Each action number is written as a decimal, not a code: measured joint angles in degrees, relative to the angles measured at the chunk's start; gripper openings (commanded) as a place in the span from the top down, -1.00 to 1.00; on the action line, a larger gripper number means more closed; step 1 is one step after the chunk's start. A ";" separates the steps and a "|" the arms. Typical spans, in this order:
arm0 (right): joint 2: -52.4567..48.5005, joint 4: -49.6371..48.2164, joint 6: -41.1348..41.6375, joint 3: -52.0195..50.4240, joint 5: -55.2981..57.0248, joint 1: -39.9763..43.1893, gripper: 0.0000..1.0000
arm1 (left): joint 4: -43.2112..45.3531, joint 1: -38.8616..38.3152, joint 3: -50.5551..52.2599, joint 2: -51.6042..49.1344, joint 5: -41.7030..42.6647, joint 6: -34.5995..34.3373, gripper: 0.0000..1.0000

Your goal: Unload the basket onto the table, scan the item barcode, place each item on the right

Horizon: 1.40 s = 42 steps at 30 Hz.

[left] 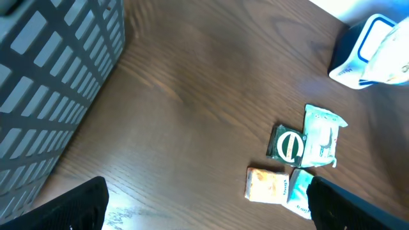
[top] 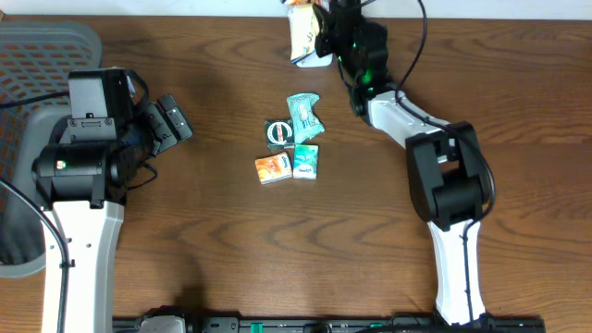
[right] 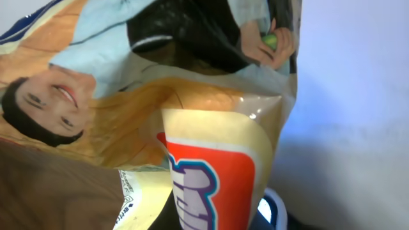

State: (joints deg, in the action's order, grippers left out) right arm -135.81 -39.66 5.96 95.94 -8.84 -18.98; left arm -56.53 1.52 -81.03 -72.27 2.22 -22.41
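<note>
A yellow snack bag (top: 302, 28) with an orange logo hangs at the table's far edge, my right gripper (top: 329, 35) shut on it. The bag (right: 192, 128) fills the right wrist view, hiding the fingers. Just under it stands a white scanner (top: 313, 61) with a blue rim, whose edge (right: 271, 211) shows below the bag. In the left wrist view the scanner (left: 354, 57) and the bag (left: 397, 61) sit at the top right. My left gripper (top: 174, 120) stands open at the table's left, nothing between its fingers (left: 83, 204).
Mid-table lie a teal packet (top: 303, 116), a dark green packet (top: 278, 134), an orange packet (top: 273, 168) and a small teal box (top: 306, 162). A grey mesh basket (top: 37, 55) stands at the far left.
</note>
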 measured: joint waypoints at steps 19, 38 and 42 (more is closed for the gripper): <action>11.15 27.36 -2.45 -0.02 4.83 13.18 0.98 | 0.00 0.00 0.00 0.00 0.00 0.00 -0.96; 15.52 65.92 -25.79 0.44 14.40 38.71 -0.98 | -0.02 0.00 0.00 0.00 0.00 0.00 -0.96; 15.52 65.26 -24.70 0.44 5.44 36.46 -0.92 | 0.00 0.00 0.00 0.00 0.00 0.00 -0.95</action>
State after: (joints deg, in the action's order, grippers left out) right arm -120.29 25.61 -18.74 96.38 -3.40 17.47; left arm -56.53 1.52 -81.03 -72.27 2.22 -22.41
